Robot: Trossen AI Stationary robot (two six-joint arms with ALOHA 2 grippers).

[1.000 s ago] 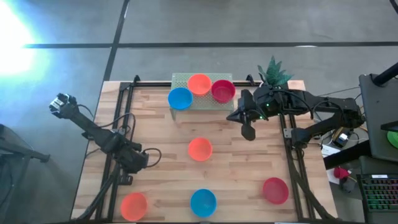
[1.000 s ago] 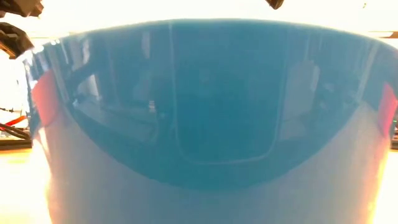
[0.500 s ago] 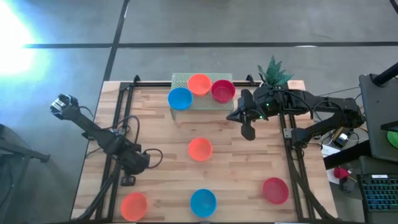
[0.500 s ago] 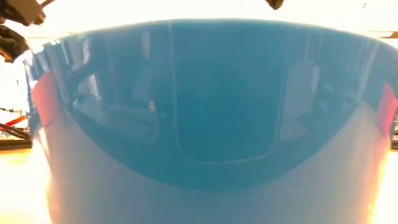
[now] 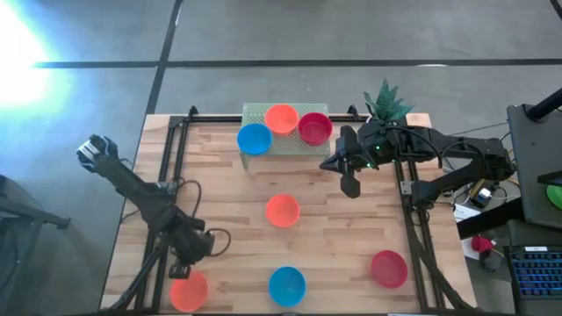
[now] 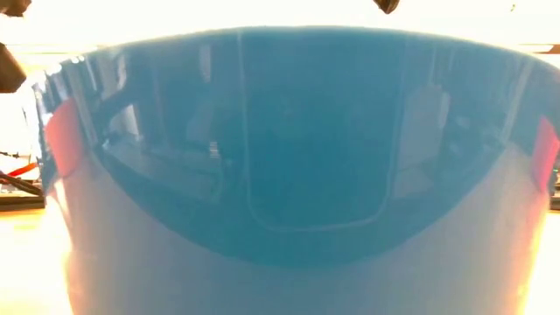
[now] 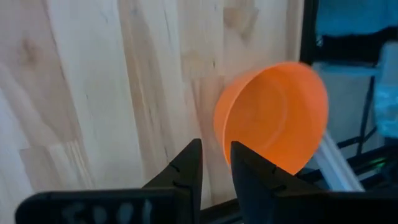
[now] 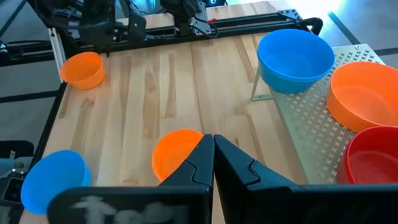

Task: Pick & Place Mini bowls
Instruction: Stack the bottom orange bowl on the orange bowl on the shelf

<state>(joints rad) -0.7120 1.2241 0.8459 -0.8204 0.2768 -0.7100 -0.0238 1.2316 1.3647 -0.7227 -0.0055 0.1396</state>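
Left gripper [image 7: 216, 163], fingers slightly apart, still above orange bowl [image 7: 273, 118], not yet astride rim; best centre before closing. Right gripper [image 8: 213, 149] together, idle.

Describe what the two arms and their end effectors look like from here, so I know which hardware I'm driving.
Both arms are dark, near-black jointed links. The left end effector has two flat black angular fingers; the right end effector looks the same. Black cables loop beside the left arm, whose base end carries a pale grey block. The right arm shows a small green light.
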